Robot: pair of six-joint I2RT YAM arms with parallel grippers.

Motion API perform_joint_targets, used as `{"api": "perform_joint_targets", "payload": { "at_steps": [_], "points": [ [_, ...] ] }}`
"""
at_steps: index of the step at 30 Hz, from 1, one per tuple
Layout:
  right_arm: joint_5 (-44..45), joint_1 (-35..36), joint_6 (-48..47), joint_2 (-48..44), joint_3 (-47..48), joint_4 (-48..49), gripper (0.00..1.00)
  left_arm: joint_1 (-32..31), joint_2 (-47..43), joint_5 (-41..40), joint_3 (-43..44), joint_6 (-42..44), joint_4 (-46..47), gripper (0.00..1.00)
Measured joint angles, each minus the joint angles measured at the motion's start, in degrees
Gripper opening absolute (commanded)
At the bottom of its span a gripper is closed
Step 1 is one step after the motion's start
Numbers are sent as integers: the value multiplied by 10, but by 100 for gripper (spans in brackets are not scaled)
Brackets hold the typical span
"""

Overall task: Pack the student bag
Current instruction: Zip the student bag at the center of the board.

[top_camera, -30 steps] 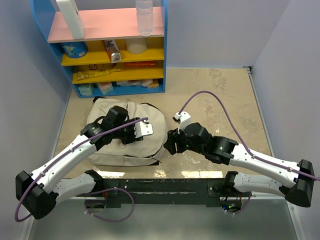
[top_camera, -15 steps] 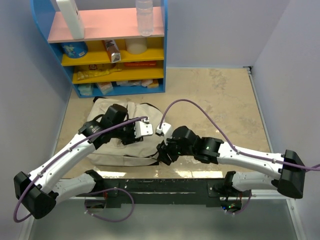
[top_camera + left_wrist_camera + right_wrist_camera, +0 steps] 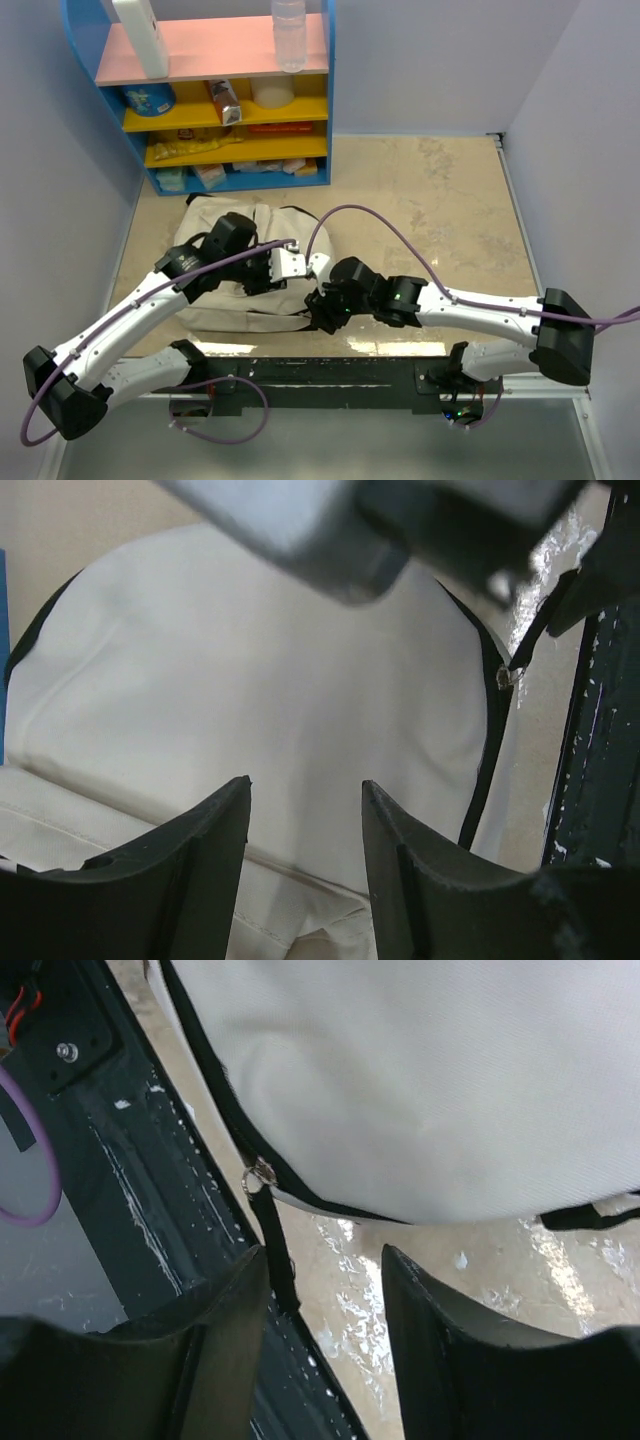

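Left tool (image 3: 305, 790) unclenched above student bag (image 3: 250, 680); right tool (image 3: 323, 1257) unclenched, empty, near zipper pull (image 3: 260, 1175)

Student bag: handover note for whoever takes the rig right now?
Left gripper: open, empty, hovering over the cream panel of the student bag.
Right gripper: open, empty, at the bag's near right edge beside the zipper pull, not gripping it.
Bag: lies flat on the table, in front of the shelf.
Done: nothing visibly packed; zipper looks closed.
Left: probably take the pull, open the bag, load items.
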Motion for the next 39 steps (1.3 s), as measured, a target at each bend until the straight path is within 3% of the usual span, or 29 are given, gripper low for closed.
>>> {"api": "perform_joint_targets", "payload": {
  "at_steps": [6, 12, 14, 19, 26, 30, 39],
  "points": [
    [17, 30, 3, 11, -6, 43, 40, -6, -33, 4, -3, -34, 19, 54],
    [41, 44, 9, 11, -20, 69, 22, -6, -65, 9, -6, -51, 25, 54],
    [51, 44, 11, 11, -20, 69, 12, -6, -66, 12, -7, -53, 25, 54],
    [76, 44, 17, 0, -24, 68, 4, -6, -77, 19, -7, -53, 23, 55],
    [90, 44, 25, -14, -27, 63, 2, -6, -135, 63, -30, -30, 15, 74],
    [90, 44, 32, -14, -27, 63, 1, -6, -150, 115, -62, 9, -6, 76],
    [90, 44, 52, -17, -27, 62, 0, -9, -78, 161, -111, 64, -10, 77]
  ]
}}
